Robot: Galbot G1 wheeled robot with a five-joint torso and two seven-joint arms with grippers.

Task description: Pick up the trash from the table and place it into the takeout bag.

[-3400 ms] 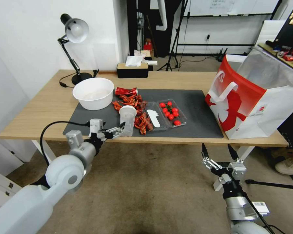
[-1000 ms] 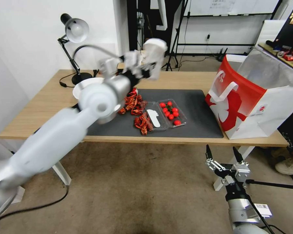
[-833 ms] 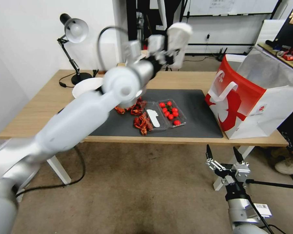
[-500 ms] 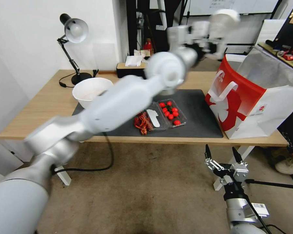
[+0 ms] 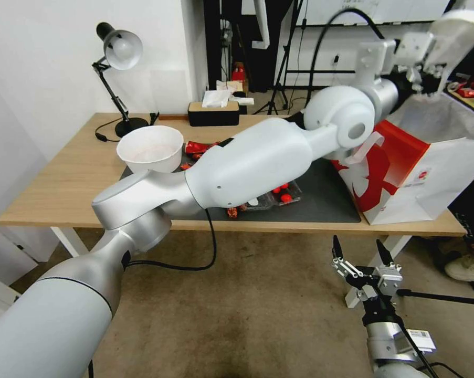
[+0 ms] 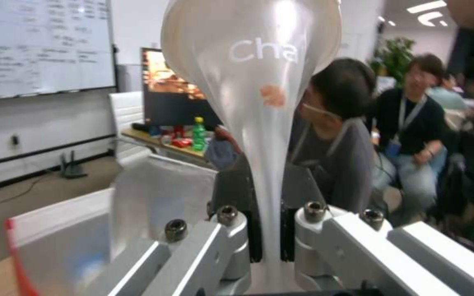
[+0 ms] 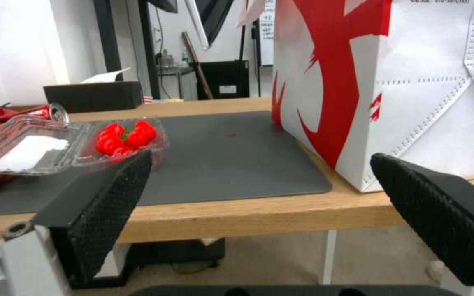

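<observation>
Clearly the left claw (image 5: 431, 50) pinched the clear plastic cup (image 5: 457, 29) flat, high over the takeout bag (image 5: 415, 163) at the tabletop's (image 5: 63, 178) right end. Release should wait (in my judgement) until it sits lower, over the mouth. Right claw (image 5: 360, 252) hung open below.

The tall paper takeout bag (image 5: 404, 173) is red and white outside, with a red swirling pattern on white, white loop handles and grey inner walls. The crushed clear plastic cup (image 6: 259, 82) is transparent with white letters and one small orange-red mark. The long wooden table (image 5: 63, 178) is light tan with white legs, and its flat mat (image 5: 326, 194) is dark grey. The round deep bowl (image 5: 150, 149) is white. The clear tray of tomatoes (image 7: 124, 137) holds bright red fruits. The drink can (image 5: 201, 147) is red. The right gripper (image 5: 361, 257) has black fingers with a fine dotted texture.
</observation>
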